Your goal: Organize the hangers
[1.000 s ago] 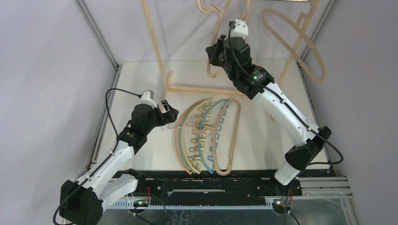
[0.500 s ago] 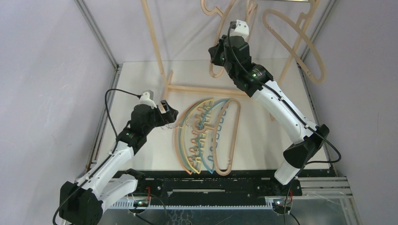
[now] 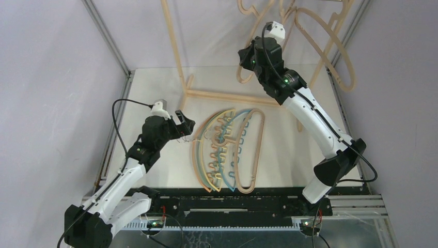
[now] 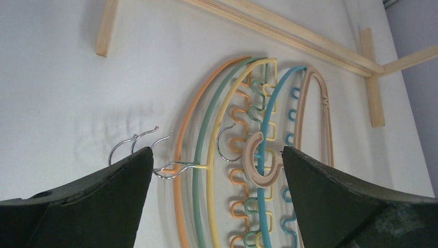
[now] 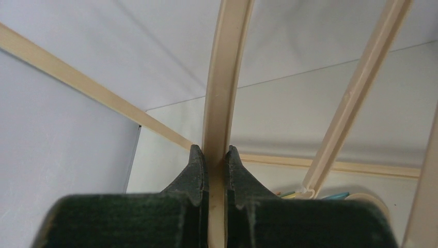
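Clamps right tool [image 5: 213, 155] shut on the edge of a pale wooden hanger [image 5: 223, 77], raised high at far right, in open space between the legs of the rack [image 3: 174, 51]. Holds left tool [image 4: 216, 151] wide apart, low over the surface [image 3: 155, 88], above the metal hooks [image 4: 134, 144]. Finds stacked hangers [image 3: 227, 150] flat mid-surface: orange hanger [image 4: 179, 206] leftmost, then green hanger [image 4: 196, 206], yellow hanger [image 4: 210, 206], teal hanger [image 4: 265, 119], wooden loop [image 4: 329, 129] rightmost. Notes bare surface left and right of the stack.

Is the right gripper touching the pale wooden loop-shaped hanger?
Touching. The right wrist view shows both fingers of the right gripper pressed against the pale wooden loop-shaped hanger, no gap.
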